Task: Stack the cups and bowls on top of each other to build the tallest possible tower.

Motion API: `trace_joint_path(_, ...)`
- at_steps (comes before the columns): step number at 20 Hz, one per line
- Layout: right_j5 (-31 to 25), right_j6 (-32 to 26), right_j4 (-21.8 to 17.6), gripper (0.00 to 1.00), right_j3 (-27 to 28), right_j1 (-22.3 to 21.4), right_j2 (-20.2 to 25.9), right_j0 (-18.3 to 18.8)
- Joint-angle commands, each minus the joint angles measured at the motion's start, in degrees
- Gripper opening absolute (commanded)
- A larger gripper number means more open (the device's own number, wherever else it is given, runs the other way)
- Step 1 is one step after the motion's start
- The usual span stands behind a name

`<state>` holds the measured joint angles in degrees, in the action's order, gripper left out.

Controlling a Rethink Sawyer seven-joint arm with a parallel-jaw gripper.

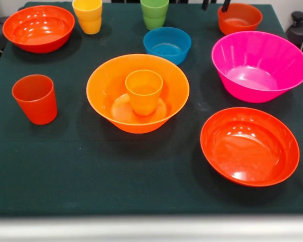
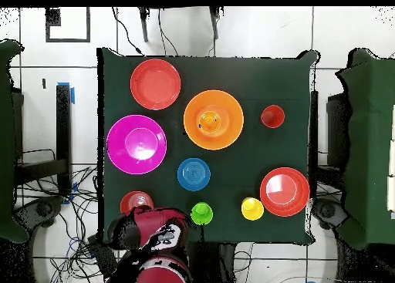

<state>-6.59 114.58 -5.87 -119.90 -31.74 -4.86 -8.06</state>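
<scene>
Stacking is barely starting: you are looking at one orange cup [image 1: 144, 91] sitting upright inside the large orange bowl [image 1: 111, 108] at the centre, the only tower so far. Nearest, at right, a wide red-orange bowl [image 1: 249, 146] is lying alone; the red-orange cup [image 1: 35, 98] is standing apart at left. Farther back the magenta bowl [image 1: 259, 65], blue bowl [image 1: 167, 44], another wide red-orange bowl [image 1: 39, 27], small red-orange bowl [image 1: 239, 18], yellow cup [image 1: 88, 15] and green cup [image 1: 154, 12] are waiting. The gripper [image 1: 215, 5] is hanging far right; it is open. Nothing is blocking the centre.
</scene>
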Motion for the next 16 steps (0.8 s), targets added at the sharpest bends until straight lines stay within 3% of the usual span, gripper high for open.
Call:
trace_joint_path(1, 2.0, 8.5, 3.1, 1.00, 5.5, 2.5, 6.3, -0.7)
trace_joint_path(16, 5.2, 9.8, 4.2, 1.00, 6.7, 6.0, 6.0, -2.7)
